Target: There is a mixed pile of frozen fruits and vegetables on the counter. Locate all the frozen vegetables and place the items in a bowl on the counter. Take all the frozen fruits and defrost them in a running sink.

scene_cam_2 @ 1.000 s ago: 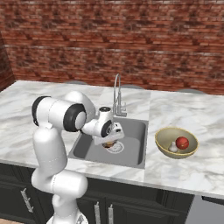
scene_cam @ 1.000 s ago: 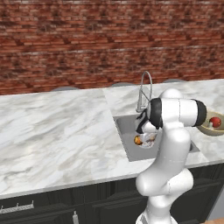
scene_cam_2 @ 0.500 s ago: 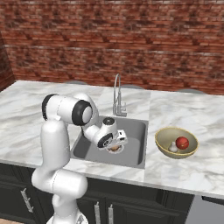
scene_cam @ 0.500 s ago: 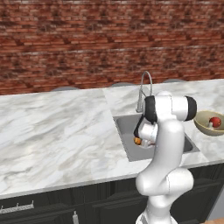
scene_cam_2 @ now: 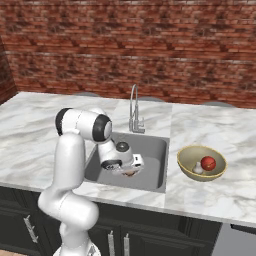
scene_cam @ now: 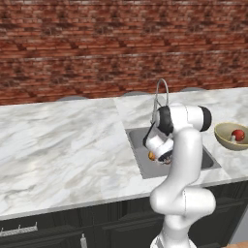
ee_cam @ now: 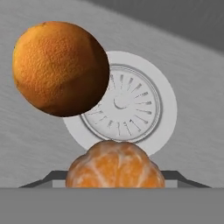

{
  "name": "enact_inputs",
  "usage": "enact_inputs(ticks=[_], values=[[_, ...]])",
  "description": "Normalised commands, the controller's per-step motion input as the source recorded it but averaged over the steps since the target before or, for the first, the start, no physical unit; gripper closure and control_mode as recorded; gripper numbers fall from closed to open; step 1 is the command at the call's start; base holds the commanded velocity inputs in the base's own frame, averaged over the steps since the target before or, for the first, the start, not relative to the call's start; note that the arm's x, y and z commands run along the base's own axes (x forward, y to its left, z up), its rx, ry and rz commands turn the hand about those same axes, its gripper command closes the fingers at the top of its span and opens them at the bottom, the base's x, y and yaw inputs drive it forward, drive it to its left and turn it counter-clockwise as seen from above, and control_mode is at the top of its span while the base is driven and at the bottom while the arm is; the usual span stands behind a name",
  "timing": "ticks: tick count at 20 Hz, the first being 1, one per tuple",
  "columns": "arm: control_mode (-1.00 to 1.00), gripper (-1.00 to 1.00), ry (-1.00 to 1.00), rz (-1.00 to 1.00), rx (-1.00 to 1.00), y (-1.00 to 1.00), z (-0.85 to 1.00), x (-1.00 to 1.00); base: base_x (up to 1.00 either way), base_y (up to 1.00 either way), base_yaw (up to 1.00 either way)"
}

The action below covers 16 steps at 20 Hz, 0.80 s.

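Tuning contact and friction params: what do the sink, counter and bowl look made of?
Sink: brushed steel by its look, matte grey with fine streaks and a pale round drain.
Counter: polished marble or an imitation, white with grey veins.
Bowl: probably glazed ceramic, maybe wood; smooth tan-gold outside, paler inside.

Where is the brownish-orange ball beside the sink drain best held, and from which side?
Grip the brownish-orange ball across its widest middle, coming straight down from above. It is round with no handle, so any two opposite sides serve. It seems to rest on the sink floor beside the drain, where the basin walls would probably hinder a sideways approach.
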Motion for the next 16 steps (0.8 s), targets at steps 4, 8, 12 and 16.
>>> enact_inputs(ticks=[4,8,12,16], values=[[-1.0,-1.0,0.13,-0.04,-0.01,-0.02,0.2,0.0,0.0,0.0,0.0],[-1.0,-1.0,0.0,-0.03,0.0,0.01,0.36,-0.01,0.0,0.0,0.0],[-1.0,-1.0,0.0,-0.07,0.04,-0.02,0.71,-0.02,0.0,0.0,0.0],[-1.0,-1.0,0.0,-0.12,0.05,-0.04,0.91,0.0,0.0,0.0,0.0]])
